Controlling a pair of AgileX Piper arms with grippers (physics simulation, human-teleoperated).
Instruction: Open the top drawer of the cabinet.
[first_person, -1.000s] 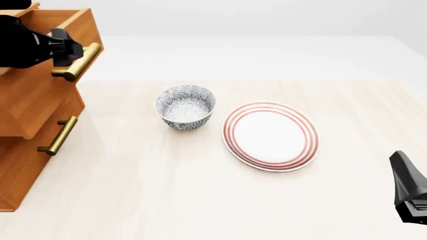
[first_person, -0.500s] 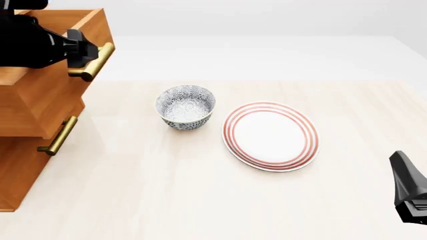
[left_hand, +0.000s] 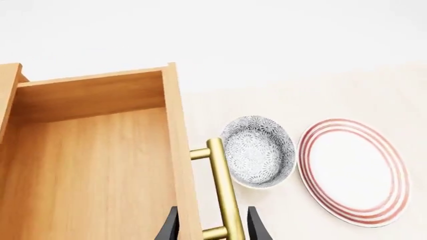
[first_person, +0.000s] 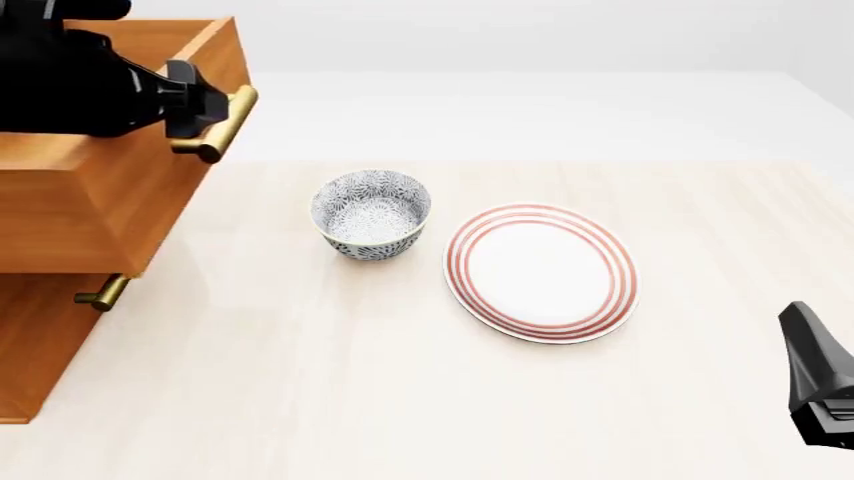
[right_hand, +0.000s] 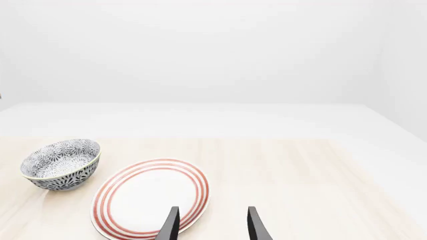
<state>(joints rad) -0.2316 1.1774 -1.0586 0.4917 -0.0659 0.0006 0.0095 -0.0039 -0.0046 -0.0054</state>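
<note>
Top drawer pulled well out; L gripper clamped on handle.

Near: R gripper (right_hand: 211, 225), fingers apart, nothing between, parked at near R table (first_person: 400, 400) edge, idle. Mid: plate (first_person: 541, 271), red-ringed, flat; bowl (first_person: 372, 213), patterned, upright, just L of plate, not touching. L side: cabinet (first_person: 34, 350), lower drawer handle (first_person: 99, 295) now mostly hidden under overhanging top drawer. Far L: top drawer (first_person: 120, 200) extended much further vs 1.0 s ago, front has travelled R toward bowl, inside shows bare in wrist view. L gripper (left_hand: 212, 227) closed round brass handle (left_hand: 222, 190), one finger each side of bar. Judgement: pull looks near done; drawer counts as open, little left but release. Risk: more pull may bring drawer front over bowl.
</note>
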